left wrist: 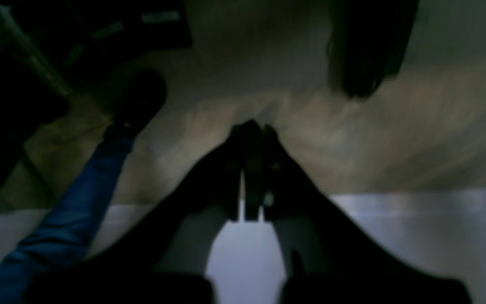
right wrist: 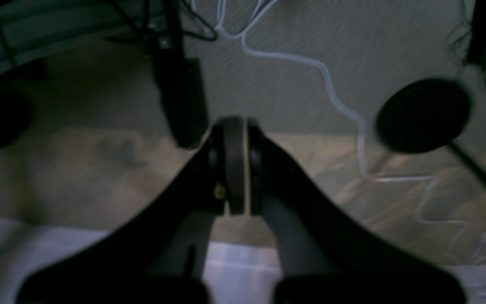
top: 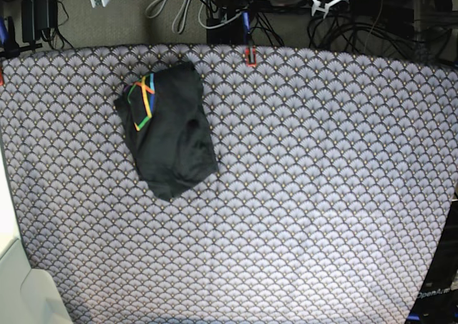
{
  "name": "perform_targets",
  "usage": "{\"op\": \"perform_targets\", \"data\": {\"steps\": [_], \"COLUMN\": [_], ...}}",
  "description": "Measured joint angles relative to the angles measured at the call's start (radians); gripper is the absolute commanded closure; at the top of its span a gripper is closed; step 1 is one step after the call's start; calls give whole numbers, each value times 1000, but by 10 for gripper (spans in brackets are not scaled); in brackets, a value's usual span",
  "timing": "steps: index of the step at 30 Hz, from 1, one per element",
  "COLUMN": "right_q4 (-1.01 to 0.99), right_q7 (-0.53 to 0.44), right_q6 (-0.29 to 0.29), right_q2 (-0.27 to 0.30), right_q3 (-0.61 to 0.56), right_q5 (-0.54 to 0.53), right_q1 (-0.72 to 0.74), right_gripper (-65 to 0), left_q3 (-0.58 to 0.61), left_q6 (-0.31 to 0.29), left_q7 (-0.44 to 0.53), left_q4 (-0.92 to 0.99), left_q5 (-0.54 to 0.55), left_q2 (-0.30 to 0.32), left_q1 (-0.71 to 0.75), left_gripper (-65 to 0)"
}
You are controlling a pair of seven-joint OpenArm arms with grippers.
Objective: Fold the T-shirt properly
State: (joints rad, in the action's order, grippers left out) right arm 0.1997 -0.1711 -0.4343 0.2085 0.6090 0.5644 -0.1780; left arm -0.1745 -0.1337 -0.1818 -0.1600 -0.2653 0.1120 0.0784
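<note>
The T-shirt point(top: 169, 132) lies as a compact dark folded bundle on the left part of the table, with its coloured striped print point(top: 143, 102) showing at its far left corner. It shows in neither wrist view. My left gripper point(left wrist: 251, 169) is shut and empty, held past the table's edge over the floor. My right gripper point(right wrist: 234, 164) is also shut and empty, likewise beyond the table's edge. Both grippers are far from the shirt. In the base view only small white arm parts show at the top edge.
The grey scallop-patterned cloth point(top: 308, 195) covers the whole table. A red clip point(top: 250, 55) sits at its far edge. Cables point(right wrist: 331, 88) and a round black base point(right wrist: 424, 114) lie on the floor. A person's blue-jeaned leg point(left wrist: 70, 219) stands near the left gripper.
</note>
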Motion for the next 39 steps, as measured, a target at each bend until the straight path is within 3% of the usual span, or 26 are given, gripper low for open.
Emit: {"op": "perform_targets", "data": {"steps": [5,13,16,19,21,26,31,39], "right_q4": [-3,-3,4,3,-1,-7,-8,-6], "right_q7": [-3,5,-10,-1,3,-3,2,-1], "right_q6": [114,139,260,340,354,354,354,354], "right_q2": [-32,-55,-58,-55,-63,-91,-110,-115], "right_q3": [-43,-71,-71,-71,-71,-71,-71,-67], "right_q5": [0,1,1,1,1,1,1,1], "right_q1": [22,60,76,65,59,64,57,30], "right_gripper": [0,0,0,0,0,0,0,0], "left_q3": [-110,-224,-224,-223,-216,-217,-216,-217], "left_q6": [-8,0,0,26,88,90,93,104], "left_q7": [-2,1,46,63,64,64,123,130], "left_q4": [3,-2,7,7,6,3,4,4], "left_q5": [-3,0,-1,0,-9,-7,-8,-8], "left_q2": [-40,-32,-33,-35,-37,-43,-57,-39], "left_q1": [-7,-11,-9,-6,-7,-13,-16,-16], "left_gripper": [-2,-2,-2,-2,-2,-2,-2,-3]}}
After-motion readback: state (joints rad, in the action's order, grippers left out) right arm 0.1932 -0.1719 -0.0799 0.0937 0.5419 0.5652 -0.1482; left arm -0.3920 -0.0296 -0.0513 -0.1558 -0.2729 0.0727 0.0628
